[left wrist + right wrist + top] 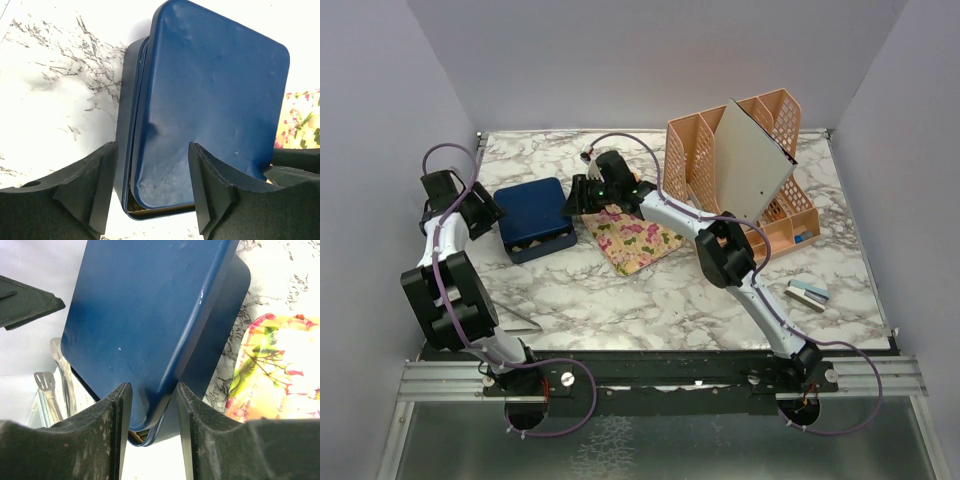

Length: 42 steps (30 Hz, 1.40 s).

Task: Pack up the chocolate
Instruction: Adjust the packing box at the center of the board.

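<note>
Chocolate (535, 243) mostly under blue lid (532, 208) | floral tray (638, 242) beside | left jaws apart | right jaws straddle lid corner

A blue box (542, 248), lid (532, 210) askew, sits between the left gripper (488, 212) and right gripper (578, 195). A floral tray (638, 240) lies beside it.

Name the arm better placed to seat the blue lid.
Right, likely: the right end effector straddles the lid's raised edge; the left end effector spans both lid and box wall.
</note>
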Each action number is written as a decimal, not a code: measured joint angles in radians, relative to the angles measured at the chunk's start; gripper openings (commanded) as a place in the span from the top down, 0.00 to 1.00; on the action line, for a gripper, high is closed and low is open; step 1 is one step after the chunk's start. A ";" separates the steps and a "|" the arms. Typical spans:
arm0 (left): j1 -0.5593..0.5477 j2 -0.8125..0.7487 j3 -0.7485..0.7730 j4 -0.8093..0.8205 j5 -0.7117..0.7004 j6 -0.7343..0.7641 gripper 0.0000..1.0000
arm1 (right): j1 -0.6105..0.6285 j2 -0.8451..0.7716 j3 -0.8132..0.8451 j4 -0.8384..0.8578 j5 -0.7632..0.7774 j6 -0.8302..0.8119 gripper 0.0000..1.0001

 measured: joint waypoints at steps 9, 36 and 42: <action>-0.024 0.039 0.006 -0.014 -0.029 0.024 0.47 | -0.001 0.000 -0.001 0.001 0.009 0.006 0.61; -0.056 0.088 0.048 -0.052 -0.104 0.057 0.64 | -0.002 0.000 -0.016 0.019 0.008 0.044 0.66; -0.058 0.087 0.055 -0.054 -0.104 0.057 0.72 | -0.002 0.000 -0.017 0.021 0.008 0.045 0.66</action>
